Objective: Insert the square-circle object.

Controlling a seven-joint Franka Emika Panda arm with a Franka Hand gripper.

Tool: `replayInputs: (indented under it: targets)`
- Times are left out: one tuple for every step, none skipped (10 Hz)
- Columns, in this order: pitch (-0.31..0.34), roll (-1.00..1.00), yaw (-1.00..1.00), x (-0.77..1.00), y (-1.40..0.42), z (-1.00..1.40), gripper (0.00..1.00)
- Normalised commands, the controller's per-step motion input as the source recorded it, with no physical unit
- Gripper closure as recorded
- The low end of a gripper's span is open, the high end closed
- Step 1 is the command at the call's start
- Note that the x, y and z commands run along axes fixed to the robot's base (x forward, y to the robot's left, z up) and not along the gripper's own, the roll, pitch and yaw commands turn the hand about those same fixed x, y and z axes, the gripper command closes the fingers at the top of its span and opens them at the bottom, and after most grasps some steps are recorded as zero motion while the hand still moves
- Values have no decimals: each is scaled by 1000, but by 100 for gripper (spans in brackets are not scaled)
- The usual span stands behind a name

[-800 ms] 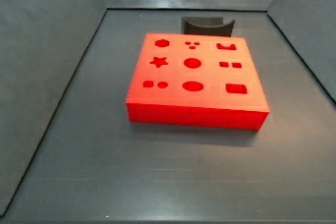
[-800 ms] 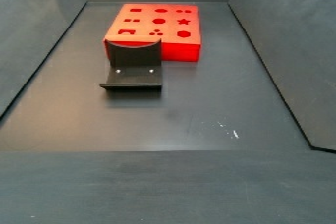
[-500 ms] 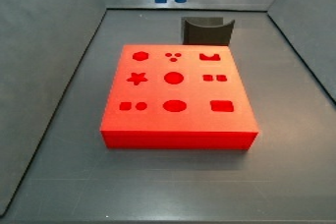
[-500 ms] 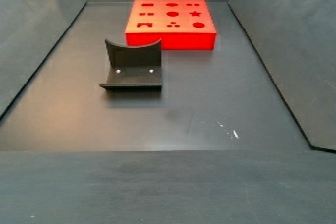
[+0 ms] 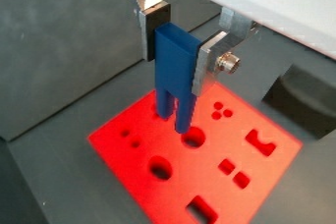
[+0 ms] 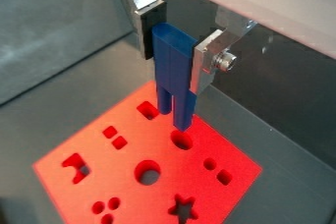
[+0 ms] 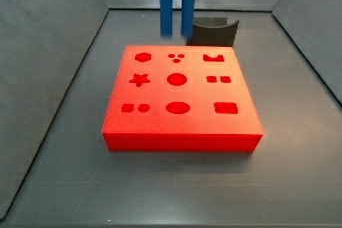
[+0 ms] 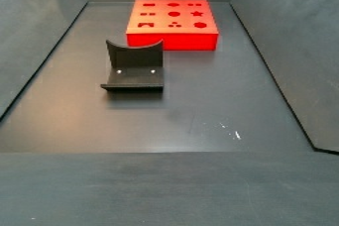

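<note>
Lower now than half a second ago, the tall blue two-legged square-circle object point(image 7: 175, 0) is hanging above the flat red block with shaped holes point(image 7: 181, 97). We are seeing the silver two-finger gripper point(image 5: 184, 45) clamping its upper part, jaws narrowed to its thickness.

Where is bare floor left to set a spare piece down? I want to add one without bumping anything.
Bare floor spreads wide in front of the dark grey holder, out to the side walls. Narrow strips flank the red block. It is crowded at the far end: there the gripper holds the blue square-circle object above the block.
</note>
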Motion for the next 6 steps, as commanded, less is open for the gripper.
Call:
replayInputs:
  targets:
    - [-30, 163, 0, -111, -460, -560, 100]
    - [0, 101, 169, -197, -317, -529, 100]
    - [0, 101, 246, -303, -174, -451, 100]
    - [-17, 0, 263, -363, 0, -374, 100]
    - [0, 0, 249, -326, 0, -309, 100]
    - [0, 0, 177, -266, 9, -269, 100]
